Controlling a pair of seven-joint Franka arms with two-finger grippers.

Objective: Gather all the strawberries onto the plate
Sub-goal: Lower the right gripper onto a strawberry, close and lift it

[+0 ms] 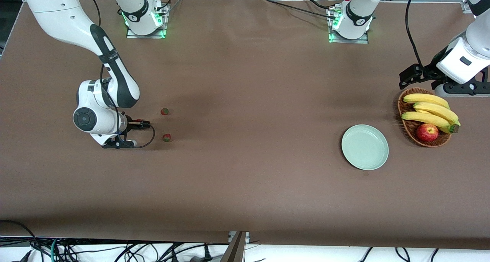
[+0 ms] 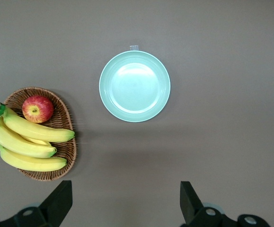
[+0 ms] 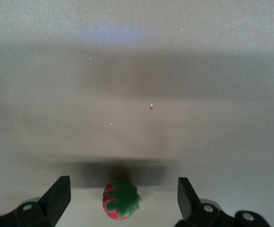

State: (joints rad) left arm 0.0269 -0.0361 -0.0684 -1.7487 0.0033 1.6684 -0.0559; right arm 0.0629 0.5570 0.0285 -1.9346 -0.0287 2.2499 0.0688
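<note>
With the right gripper lowered close over the brown table covering at the right arm's end, its fingers stand spread wide and hold nothing, and a tiny red strawberry with a green leafy cap sits on the cloth directly between them, roughly centred in the gap. That is the relation my next move depends on: the berry lies straight below the fingertips, cap turned upward, so I judge that a short descent and a closing of the fingers should take it. Two more small red strawberries lie on the cloth just beside this gripper, one farther from the front camera, one nearer to it; my right arm is by far the closer arm to all three. The round pale mint-green glossy plate lies well apart, toward the left arm's end, and has nothing in it. Beside the plate stands a brown wicker basket containing yellow bananas and one red apple. My left gripper waits high over that end of the table, fingers spread and holding nothing.
</note>
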